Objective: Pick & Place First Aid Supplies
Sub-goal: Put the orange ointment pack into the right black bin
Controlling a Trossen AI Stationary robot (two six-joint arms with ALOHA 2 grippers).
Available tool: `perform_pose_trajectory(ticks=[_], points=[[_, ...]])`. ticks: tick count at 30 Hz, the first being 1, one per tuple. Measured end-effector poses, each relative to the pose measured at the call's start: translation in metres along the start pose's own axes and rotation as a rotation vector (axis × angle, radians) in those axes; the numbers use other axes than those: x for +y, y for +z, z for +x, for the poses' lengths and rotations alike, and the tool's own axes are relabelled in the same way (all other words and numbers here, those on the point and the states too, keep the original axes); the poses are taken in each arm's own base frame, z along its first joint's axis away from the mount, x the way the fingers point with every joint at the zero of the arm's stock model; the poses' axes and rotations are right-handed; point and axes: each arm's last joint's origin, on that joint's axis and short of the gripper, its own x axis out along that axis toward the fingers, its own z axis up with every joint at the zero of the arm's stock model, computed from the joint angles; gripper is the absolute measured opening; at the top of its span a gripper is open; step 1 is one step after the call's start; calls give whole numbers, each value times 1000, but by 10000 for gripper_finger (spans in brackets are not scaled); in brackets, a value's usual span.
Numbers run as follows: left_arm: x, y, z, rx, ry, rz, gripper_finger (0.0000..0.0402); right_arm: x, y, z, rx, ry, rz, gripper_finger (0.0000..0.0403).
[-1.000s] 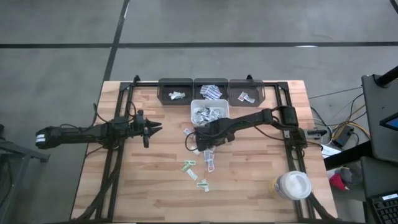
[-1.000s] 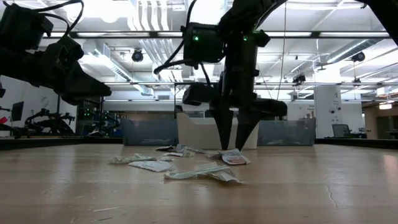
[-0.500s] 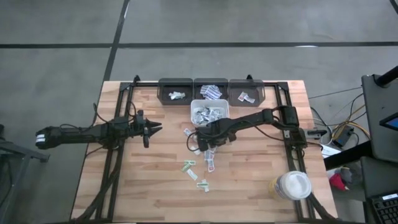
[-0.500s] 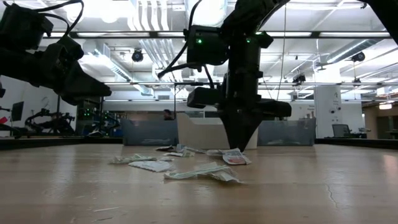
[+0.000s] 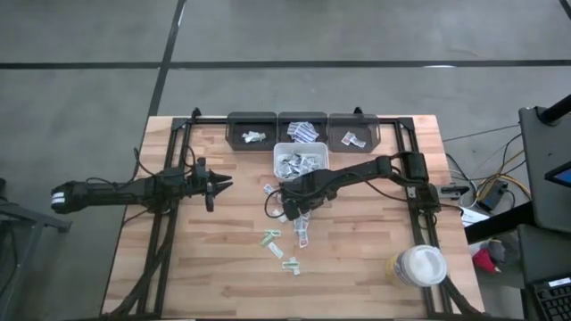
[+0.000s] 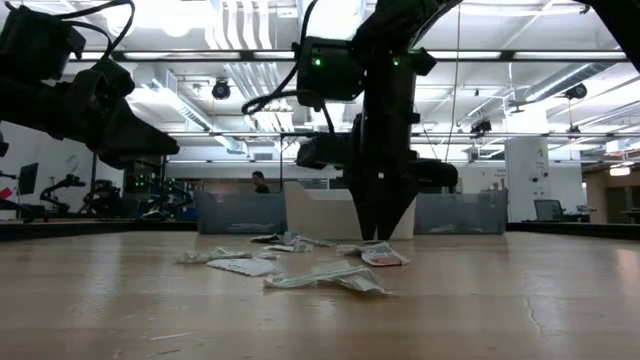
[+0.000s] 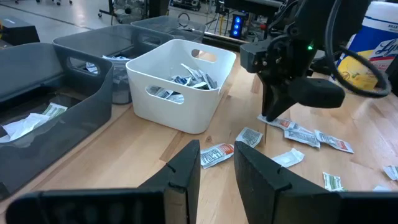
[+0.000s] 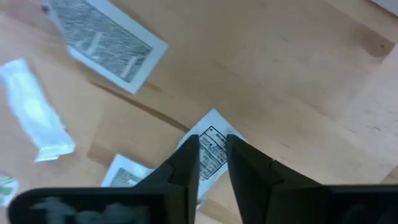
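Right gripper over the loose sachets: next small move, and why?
Probably close a little more on the sachet, then lift. The right gripper points down at the table with its fingers a narrow gap apart, and a white printed sachet sits in that gap. Whether it is firmly pinched cannot be told. The white bin stands just behind. The left gripper waits well to the left.

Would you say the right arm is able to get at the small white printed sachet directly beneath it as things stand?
Probably yes: the right gripper hangs straight over the small white printed sachet, jaws narrowly parted either side of it, with bare wooden table around and nothing covering it.
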Motion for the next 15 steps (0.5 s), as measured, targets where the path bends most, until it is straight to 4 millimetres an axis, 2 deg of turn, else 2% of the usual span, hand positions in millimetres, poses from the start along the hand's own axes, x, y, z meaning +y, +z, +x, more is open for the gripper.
perform_pose_trajectory(ticks=[6, 15], points=[[0, 0, 0, 0, 0, 0, 94, 1, 1, -17, -16, 34, 9, 118], [0, 0, 0, 0, 0, 12, 94, -3, -2, -12, 10, -10, 82, 134]])
